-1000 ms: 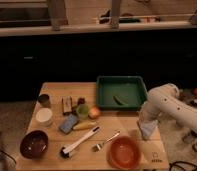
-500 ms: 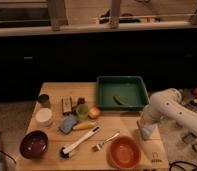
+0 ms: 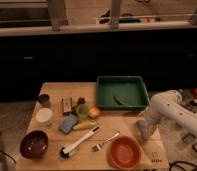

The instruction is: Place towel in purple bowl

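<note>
Gripper (image 3: 145, 125) low at four o'clock on the table (image 3: 57, 90), right on the pale towel (image 3: 143, 133). Cannot tell if pinched shut or loose. Purple bowl (image 3: 34, 144) far off at eight o'clock.

Arm (image 3: 174, 109): cut off by the right edge of the view. Gripper (image 3: 144, 128), low at the right edge of the table (image 3: 52, 90): its tip merges with a pale shape, and the two are not separable. Dark object (image 3: 119, 100) in the green tray (image 3: 123, 78): too small to identify. Clutter (image 3: 196, 95) beyond the arm: blurred.
</note>
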